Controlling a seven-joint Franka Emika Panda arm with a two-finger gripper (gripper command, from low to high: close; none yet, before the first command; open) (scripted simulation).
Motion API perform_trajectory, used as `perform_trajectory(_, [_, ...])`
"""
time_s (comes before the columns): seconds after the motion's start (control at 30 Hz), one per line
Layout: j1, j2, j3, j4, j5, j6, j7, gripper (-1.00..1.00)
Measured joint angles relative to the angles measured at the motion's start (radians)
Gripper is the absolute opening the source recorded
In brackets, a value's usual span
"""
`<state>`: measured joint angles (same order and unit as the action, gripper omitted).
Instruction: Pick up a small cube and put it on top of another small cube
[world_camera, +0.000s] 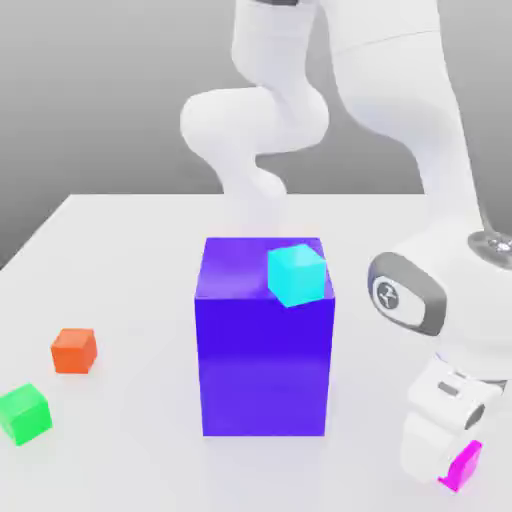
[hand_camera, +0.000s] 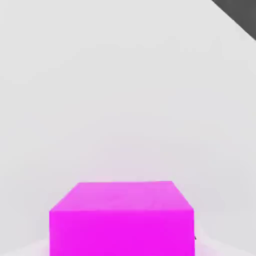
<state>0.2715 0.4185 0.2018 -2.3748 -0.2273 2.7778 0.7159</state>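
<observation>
A small magenta cube (world_camera: 463, 467) rests on the white table at the exterior view's lower right, and it looms large and close in the hand view (hand_camera: 121, 217). My gripper (world_camera: 447, 460) is down low right at this cube, its white hand covering part of it. A small cyan cube (world_camera: 297, 273) lies on top of a tall blue block (world_camera: 263, 365) in the middle of the table. A small orange cube (world_camera: 74, 351) and a small green cube (world_camera: 25, 413) lie on the table at the exterior view's left.
The tall blue block stands between my hand and the two cubes on the left. The arm's white links (world_camera: 400, 130) arch over the block from behind. The table (world_camera: 120, 250) ends in a back edge against a grey backdrop.
</observation>
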Motion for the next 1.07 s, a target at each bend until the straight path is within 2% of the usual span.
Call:
perform_trajectory(0.13, [-0.038, -0.086, 0.022, 0.007, 0.053, -0.076, -0.046, -1.0])
perform_trajectory(0.43, [-0.261, -0.101, -0.193, 0.066, 0.109, -0.106, -0.023, -1.0])
perform_trajectory(0.63, [-0.411, -0.167, -0.332, 0.012, 0.172, -0.126, 0.018, -1.0])
perform_trajectory(0.83, [-0.598, -0.234, -0.488, -0.078, 0.306, -0.139, 0.05, -1.0])
perform_trajectory(0.93, [-0.673, -0.142, -0.48, -0.079, 0.409, -0.062, 0.005, -1.0])
perform_trajectory(0.97, [-0.686, -0.118, -0.47, -0.078, 0.427, -0.041, -0.006, 1.0])
perform_trajectory(1.07, [-0.686, -0.118, -0.47, -0.078, 0.427, -0.041, -0.006, 1.0])
